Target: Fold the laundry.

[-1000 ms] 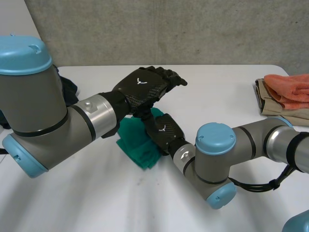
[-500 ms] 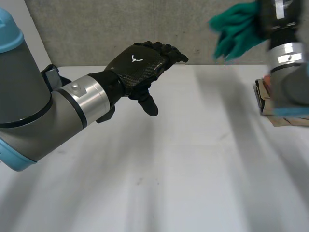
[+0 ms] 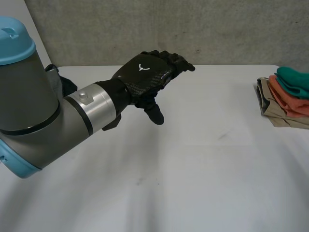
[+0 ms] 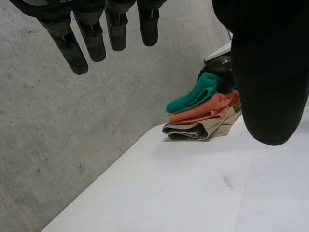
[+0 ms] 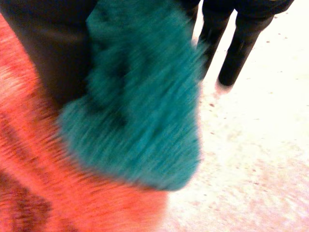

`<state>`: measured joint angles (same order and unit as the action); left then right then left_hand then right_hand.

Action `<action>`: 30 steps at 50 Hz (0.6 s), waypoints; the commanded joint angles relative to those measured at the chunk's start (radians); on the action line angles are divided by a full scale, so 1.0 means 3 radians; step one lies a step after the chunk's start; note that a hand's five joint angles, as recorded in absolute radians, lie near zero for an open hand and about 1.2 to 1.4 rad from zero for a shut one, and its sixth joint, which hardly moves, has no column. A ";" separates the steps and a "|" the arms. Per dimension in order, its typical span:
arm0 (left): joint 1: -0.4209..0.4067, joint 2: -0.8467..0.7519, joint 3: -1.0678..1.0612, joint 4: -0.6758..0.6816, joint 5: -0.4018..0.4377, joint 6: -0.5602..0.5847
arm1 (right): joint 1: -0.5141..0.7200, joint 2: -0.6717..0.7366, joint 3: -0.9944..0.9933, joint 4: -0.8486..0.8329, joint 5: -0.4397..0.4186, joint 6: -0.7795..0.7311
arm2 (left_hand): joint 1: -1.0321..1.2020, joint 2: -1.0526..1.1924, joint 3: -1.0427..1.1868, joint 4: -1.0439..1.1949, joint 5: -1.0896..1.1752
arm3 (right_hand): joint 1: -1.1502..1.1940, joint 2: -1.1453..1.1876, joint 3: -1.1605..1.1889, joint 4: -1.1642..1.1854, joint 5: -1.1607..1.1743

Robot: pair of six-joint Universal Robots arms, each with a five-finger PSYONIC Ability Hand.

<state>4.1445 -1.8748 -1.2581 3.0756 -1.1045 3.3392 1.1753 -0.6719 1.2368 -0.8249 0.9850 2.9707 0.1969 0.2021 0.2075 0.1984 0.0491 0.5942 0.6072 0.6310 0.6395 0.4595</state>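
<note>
A folded green cloth (image 3: 295,79) lies on top of a stack at the table's right edge, over an orange cloth (image 3: 289,100) and a beige cloth (image 3: 273,113). In the right wrist view my right hand (image 5: 236,48) is over that stack. Its fingers are straight, and the green cloth (image 5: 140,106) lies between them and the thumb on the orange cloth (image 5: 58,193). My left hand (image 3: 145,77) hovers open above the table's middle left and holds nothing. In the left wrist view the green cloth (image 4: 200,94) tops the stack beyond my left hand's fingertips.
The white table (image 3: 193,169) is bare across the middle and front. A dark cloth (image 3: 67,87) lies at the far left behind my left arm. A grey wall runs behind the table.
My right arm lifted the green cloth from the table's middle, swung it right and set it on the stack, leaving the head view. My left hand has barely moved.
</note>
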 commanded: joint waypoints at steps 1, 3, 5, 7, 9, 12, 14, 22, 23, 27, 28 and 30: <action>-0.0055 0.0047 0.0001 -0.0005 0.0000 -0.0004 | -0.0103 -0.0904 0.0428 0.0427 0.0000 0.0002 | -0.0033 -0.0050 -0.0068 -0.0038 -0.0122 | -0.1399 -0.1442 -0.1522 -0.1550 -0.1532; -0.0086 0.0052 0.0001 -0.0005 0.0000 -0.0004 | -0.0093 -0.1043 0.0428 0.0714 -0.0001 -0.0049 | -0.0033 -0.0050 -0.0068 -0.0038 -0.0122 | -0.1399 -0.1442 -0.1522 -0.1550 -0.1532; -0.0127 0.0062 0.0001 0.0000 0.0000 -0.0004 | -0.0093 -0.1109 0.0418 0.0893 0.0045 -0.0059 | -0.0033 -0.0050 -0.0068 -0.0038 -0.0122 | -0.1399 -0.1442 -0.1522 -0.1550 -0.1532; -0.0152 0.0067 0.0001 0.0000 0.0000 -0.0004 | -0.0108 -0.1206 0.0362 0.1159 0.0096 -0.0075 | -0.0033 -0.0050 -0.0068 -0.0038 -0.0122 | -0.1399 -0.1442 -0.1522 -0.1550 -0.1532; -0.0173 0.0108 0.0001 -0.0005 0.0005 -0.0009 | -0.0103 -0.1319 0.0311 0.1332 0.0163 -0.0110 | -0.0033 -0.0050 -0.0068 -0.0038 -0.0122 | -0.1399 -0.1442 -0.1522 -0.1550 -0.1532; -0.0183 0.0179 -0.0015 -0.0005 0.0021 -0.0035 | -0.0113 -0.1569 0.0178 0.1700 0.0449 -0.0274 | -0.0042 -0.0060 -0.0078 -0.0047 -0.0132 | -0.1399 -0.1442 -0.1522 -0.1550 -0.1532; -0.0188 0.0221 -0.0015 0.0005 0.0026 -0.0045 | -0.0093 -0.1742 0.0030 0.1930 0.0769 -0.0447 | -0.0042 -0.0060 -0.0078 -0.0047 -0.0132 | -0.1399 -0.1442 -0.1522 -0.1550 -0.1532; -0.0158 0.0481 0.0036 0.0189 0.0000 -0.0229 | 0.0829 -0.2233 0.0024 0.1754 0.1171 -0.0596 | -0.0062 -0.0080 -0.0097 -0.0067 -0.0151 | -0.1399 -0.1442 -0.1522 -0.1550 -0.1532; -0.0147 0.0517 0.0036 0.0235 -0.0005 -0.0259 | 0.0974 -0.2285 0.0075 0.1672 0.1170 -0.0596 | -0.0062 -0.0080 -0.0097 -0.0067 -0.0151 | -0.1399 -0.1442 -0.1522 -0.1550 -0.1532; 0.0097 0.0721 0.0006 0.0485 -0.0208 -0.0387 | 0.1660 -0.2362 0.0509 0.1191 0.1099 -0.0627 | -0.0052 -0.0070 -0.0088 -0.0057 -0.0142 | -0.1399 -0.1442 -0.1522 -0.1550 -0.1532; 0.0184 0.0742 0.0001 0.0506 -0.0275 -0.0388 | 0.1787 -0.2367 0.0606 0.1089 0.1058 -0.0642 | -0.0052 -0.0070 -0.0088 -0.0057 -0.0142 | -0.1399 -0.1442 -0.1522 -0.1550 -0.1532; 0.0399 0.0763 -0.0004 0.0516 -0.0388 -0.0377 | 0.2144 -0.2388 0.0886 0.0839 0.0941 -0.0693 | -0.0033 -0.0050 -0.0068 -0.0038 -0.0122 | -0.1399 -0.1442 -0.1522 -0.1550 -0.1532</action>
<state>4.1284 -1.6952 -1.2510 3.1744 -1.1298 3.2479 1.4984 -1.3549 1.2937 -0.3463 1.3368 2.7829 0.1969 0.2021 0.2075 0.1984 0.0491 0.2311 0.2124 0.2144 0.2156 0.0469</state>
